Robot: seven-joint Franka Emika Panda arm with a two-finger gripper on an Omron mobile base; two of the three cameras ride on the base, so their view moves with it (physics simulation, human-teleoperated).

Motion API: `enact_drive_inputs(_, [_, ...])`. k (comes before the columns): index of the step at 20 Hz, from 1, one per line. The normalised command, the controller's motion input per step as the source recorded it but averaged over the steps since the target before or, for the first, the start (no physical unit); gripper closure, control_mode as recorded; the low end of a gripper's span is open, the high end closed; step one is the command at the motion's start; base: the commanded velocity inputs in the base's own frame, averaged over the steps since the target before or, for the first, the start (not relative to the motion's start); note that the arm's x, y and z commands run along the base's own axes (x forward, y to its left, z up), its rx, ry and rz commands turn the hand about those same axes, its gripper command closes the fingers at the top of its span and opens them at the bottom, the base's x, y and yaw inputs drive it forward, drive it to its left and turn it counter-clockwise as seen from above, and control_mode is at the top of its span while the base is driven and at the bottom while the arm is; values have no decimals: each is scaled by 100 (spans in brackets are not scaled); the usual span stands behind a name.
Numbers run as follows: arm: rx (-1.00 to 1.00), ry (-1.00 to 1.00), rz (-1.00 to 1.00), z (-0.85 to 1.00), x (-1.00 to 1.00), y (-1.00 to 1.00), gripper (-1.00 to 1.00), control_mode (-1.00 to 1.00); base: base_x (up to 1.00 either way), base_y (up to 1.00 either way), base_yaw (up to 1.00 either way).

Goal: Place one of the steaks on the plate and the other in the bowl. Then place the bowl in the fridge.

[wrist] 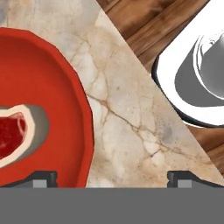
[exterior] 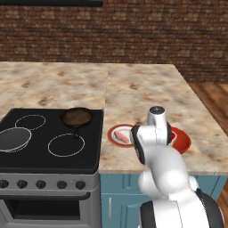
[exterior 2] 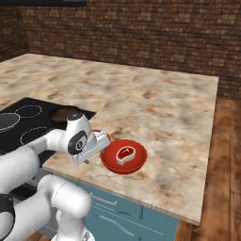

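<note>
The gripper (wrist: 111,178) hung low over the front edge of the marble counter (exterior: 147,89), its two fingers spread wide apart and gripping nothing, one dark tip (wrist: 41,178) over the rim of the red bowl (exterior 2: 123,156) and the other over bare stone. In the bowl lay one steak (exterior 2: 125,154), a small red slab edged in pale fat, resting a little off the bowl's middle. From the left side the white arm stood in front of the bowl, so that just its right part (exterior: 181,139) showed to the right of the arm. Just beside the bowl, toward the stove, sat the red-rimmed plate (exterior: 116,130) with the other steak (exterior: 123,135) lying flat on its whitish centre. Further left, the black cooktop (exterior: 49,138) carried a small dark pan (exterior: 76,117) on its back right corner, near the counter seam. A brick wall (exterior: 133,26) ran behind the counter.
</note>
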Motion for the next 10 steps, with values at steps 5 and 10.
enact_drive_inputs(5, [0, 0, -23, -18, 35, 0, -100, -100, 0, 0, 0])
enact_drive_inputs(10, [0, 0, -24, -26, 33, 0, -100, -100, 0, 0, 0])
